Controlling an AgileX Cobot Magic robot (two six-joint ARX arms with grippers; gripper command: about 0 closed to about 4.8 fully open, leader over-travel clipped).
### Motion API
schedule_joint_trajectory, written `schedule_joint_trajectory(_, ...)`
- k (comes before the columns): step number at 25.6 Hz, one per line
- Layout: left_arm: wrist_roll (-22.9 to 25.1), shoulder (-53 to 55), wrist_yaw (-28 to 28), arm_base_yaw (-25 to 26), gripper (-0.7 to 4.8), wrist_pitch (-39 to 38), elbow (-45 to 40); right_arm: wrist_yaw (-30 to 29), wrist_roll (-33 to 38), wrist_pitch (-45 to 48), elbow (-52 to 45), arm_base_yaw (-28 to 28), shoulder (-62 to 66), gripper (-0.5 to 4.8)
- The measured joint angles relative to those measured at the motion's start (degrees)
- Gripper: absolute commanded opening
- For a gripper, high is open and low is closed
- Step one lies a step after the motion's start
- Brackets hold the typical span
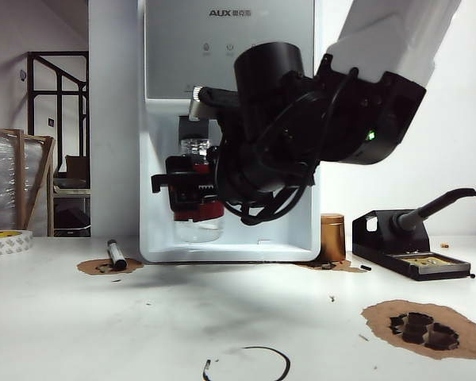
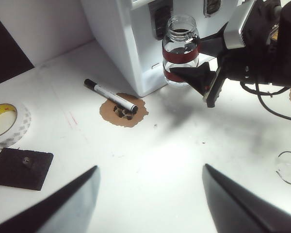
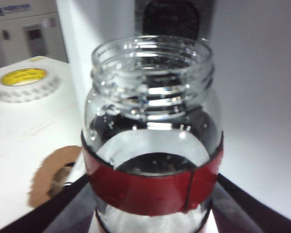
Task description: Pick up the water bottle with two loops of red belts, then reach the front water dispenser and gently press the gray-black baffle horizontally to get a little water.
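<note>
The water bottle (image 1: 198,212) is clear, with two red bands and a little water at its bottom. My right gripper (image 1: 182,184) is shut on its banded body and holds it upright above the table, at the recessed bay of the white water dispenser (image 1: 230,48). The bottle's open mouth (image 3: 153,53) sits just below and in front of the gray-black baffle (image 3: 170,19); I cannot tell whether they touch. In the left wrist view the water bottle (image 2: 180,53) and the right gripper (image 2: 203,73) show at the dispenser's front. My left gripper (image 2: 150,167) hangs open over bare table, holding nothing.
A marker pen (image 2: 110,95) lies on a brown patch left of the dispenser. A tape roll (image 2: 5,124) and a black pad (image 2: 20,167) lie further left. Right of the dispenser stand a brown cylinder (image 1: 332,236) and a soldering station (image 1: 408,246). A broken black circle is drawn on the table near the front.
</note>
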Motion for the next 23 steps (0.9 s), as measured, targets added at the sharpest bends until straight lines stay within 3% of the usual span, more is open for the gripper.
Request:
schedule_joint_trajectory(8, 0.0, 0.0, 0.0, 0.0, 3.43, 0.0, 0.0, -4.6, -0.3, 0.1, 3.0, -1.0, 2.8, 0.26)
schedule_joint_trajectory(23, 0.0, 0.0, 0.0, 0.0, 3.43, 0.0, 0.0, -5.9, -1.1, -1.4, 5.2, -4.9, 3.5, 0.26)
